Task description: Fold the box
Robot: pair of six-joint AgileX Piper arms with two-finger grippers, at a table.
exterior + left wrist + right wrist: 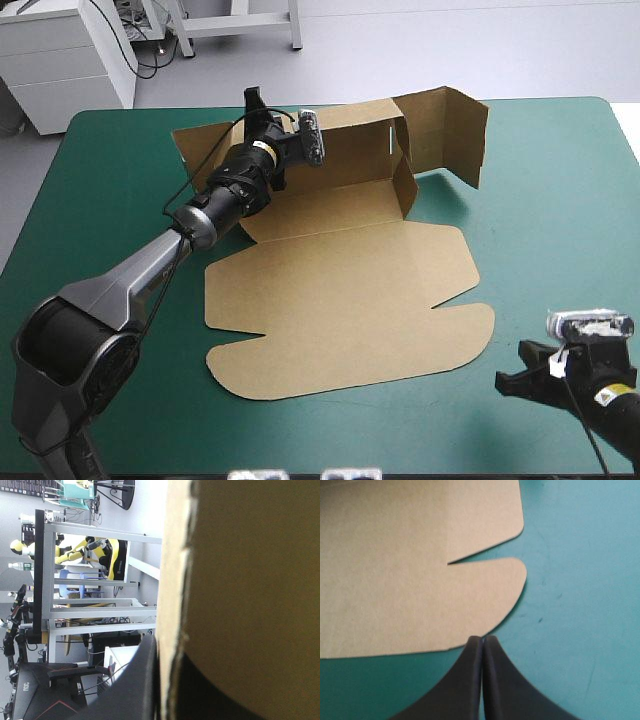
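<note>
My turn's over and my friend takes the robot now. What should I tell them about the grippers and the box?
Left gripper: shut on the box, on its far wall near the left end, holding it upright.
Right gripper: shut, empty, just off the lid's near right corner.
Box: mid-table; far wall and far-right flaps raised, lid flat.
Left to do: raise and tuck the other walls.

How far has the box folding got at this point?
Done: the box has its far wall and right flap raised. In hand: the left end effector is shut on that wall. Left: the near panel lies flat; the right end effector, shut, holds nothing.
</note>
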